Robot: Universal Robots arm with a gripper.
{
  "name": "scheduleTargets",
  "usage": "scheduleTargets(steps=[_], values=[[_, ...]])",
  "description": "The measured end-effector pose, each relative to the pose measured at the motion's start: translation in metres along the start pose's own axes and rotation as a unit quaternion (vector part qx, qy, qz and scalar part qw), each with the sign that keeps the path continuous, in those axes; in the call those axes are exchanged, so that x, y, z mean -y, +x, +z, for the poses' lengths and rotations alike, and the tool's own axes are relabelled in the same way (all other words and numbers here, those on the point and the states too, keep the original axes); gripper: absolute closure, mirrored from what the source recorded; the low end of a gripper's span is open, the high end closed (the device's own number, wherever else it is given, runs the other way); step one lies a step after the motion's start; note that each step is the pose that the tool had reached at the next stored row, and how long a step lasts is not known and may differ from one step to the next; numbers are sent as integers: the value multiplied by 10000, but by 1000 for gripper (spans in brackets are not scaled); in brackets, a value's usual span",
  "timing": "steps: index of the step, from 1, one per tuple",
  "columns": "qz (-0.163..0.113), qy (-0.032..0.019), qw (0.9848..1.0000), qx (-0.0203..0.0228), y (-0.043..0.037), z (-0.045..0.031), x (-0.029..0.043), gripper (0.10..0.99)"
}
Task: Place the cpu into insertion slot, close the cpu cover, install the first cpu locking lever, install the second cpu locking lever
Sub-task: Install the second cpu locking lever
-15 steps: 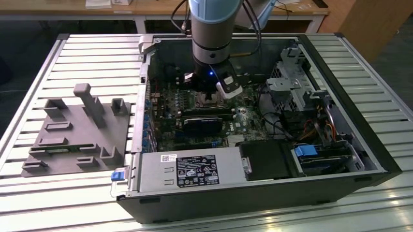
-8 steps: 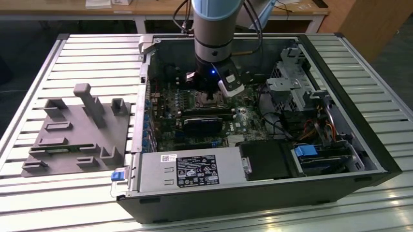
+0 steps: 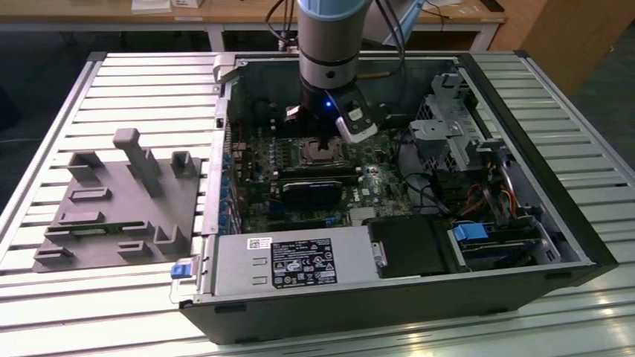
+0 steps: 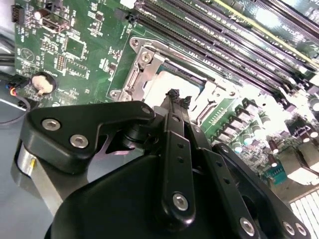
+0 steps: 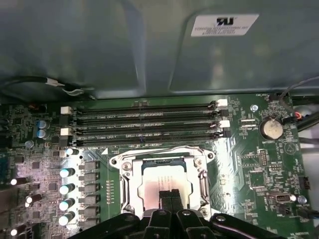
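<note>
Now, as it stands:
Gripper: the gripper (image 5: 169, 195) hangs over the socket inside the open computer case (image 3: 555, 223), fingers pressed together, clenched on nothing visible.
Cpu: the cpu (image 5: 157, 185) lies flat in the insertion slot (image 4: 137, 74), its pale metal top showing just beyond the fingertips (image 4: 175, 95).
Cpu cover: cannot tell how it stands.
Memory slots: long black memory slots (image 5: 144, 124) run beside the socket.
Surface: a grey fixture block (image 3: 119, 208) rests on the slatted surface (image 3: 59, 297), at the exterior view's left of the case.
</note>
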State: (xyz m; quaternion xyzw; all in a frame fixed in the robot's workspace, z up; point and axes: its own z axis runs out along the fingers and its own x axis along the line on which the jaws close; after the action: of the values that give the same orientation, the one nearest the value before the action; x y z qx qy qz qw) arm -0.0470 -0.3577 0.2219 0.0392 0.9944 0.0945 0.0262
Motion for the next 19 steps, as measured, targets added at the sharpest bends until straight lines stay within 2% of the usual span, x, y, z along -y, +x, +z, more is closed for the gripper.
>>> scheduleTargets(steps=[5,10,13,14,19], values=[[0,15,10000,4,-4,-99,-19,980],[1,80,10000,23,-8,-185,-38,980],[-4,164,9999,39,-9,-208,-45,980],[-5,176,9998,41,-9,-209,-46,980],[-5,179,9998,41,-9,-209,-46,980]])
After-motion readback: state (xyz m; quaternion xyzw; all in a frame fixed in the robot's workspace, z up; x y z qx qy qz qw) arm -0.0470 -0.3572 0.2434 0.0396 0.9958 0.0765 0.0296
